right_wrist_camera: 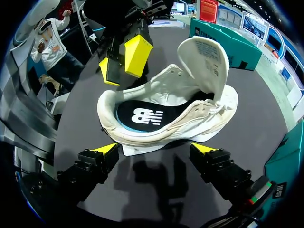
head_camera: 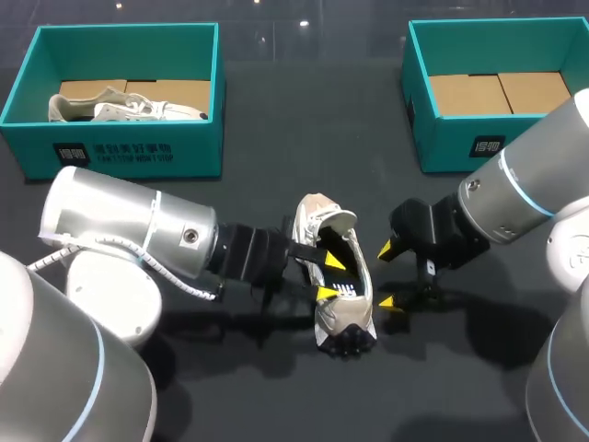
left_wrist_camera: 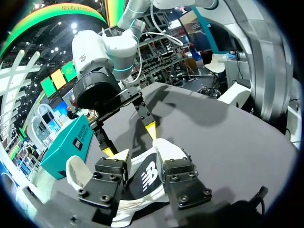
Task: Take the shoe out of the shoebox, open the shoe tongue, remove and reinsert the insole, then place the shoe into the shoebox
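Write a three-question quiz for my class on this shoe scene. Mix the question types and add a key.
1. True or false: the right end effector is shut on the shoe.
2. Multiple choice: the tongue is A) pulled open and standing up, B) laced down flat, C) missing.
3. Fill in: the insole lies ___ the shoe.

Key: 1 false (it is open, with the shoe ahead of it); 2 A; 3 inside.
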{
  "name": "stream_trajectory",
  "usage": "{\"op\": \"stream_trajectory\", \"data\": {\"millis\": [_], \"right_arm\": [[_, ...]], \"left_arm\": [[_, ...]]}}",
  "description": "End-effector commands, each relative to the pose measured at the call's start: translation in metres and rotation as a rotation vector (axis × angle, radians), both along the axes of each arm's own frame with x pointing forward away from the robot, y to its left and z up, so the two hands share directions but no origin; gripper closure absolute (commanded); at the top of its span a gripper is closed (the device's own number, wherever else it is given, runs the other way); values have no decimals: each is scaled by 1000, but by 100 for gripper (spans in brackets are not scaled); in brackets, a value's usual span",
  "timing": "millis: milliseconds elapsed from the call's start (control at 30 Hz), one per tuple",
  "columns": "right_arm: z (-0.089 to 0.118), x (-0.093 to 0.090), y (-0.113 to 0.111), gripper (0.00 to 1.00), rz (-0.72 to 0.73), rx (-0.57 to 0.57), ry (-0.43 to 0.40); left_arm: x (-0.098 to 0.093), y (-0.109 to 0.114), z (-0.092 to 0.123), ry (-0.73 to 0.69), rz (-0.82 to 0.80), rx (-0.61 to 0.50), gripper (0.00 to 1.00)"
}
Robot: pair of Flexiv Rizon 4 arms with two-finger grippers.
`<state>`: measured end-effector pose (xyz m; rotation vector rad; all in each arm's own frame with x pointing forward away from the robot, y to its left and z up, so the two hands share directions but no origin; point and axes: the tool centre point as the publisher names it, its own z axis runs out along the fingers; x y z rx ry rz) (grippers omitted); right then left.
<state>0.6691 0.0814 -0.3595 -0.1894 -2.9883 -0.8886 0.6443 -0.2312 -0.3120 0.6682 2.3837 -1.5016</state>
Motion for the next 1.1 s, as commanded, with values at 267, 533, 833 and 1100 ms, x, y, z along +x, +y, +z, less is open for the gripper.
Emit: {"op": "stream_trajectory", "data": {"millis": [267,533,833,1100], "right_arm": [[30,-8,-68,0,-25,-19,7],[30,-8,-68,0,-25,-19,7],[30,-8,-68,0,-25,-19,7],[40,-7,-95,0,-76,-51,-4]], "left_arm": [[-2,23,17,33,-95,109,66],[-2,40,32,9,-189,209,69],[3,61,42,8,-245,301,71],[-2,76,57,3,-315,401,73]]}}
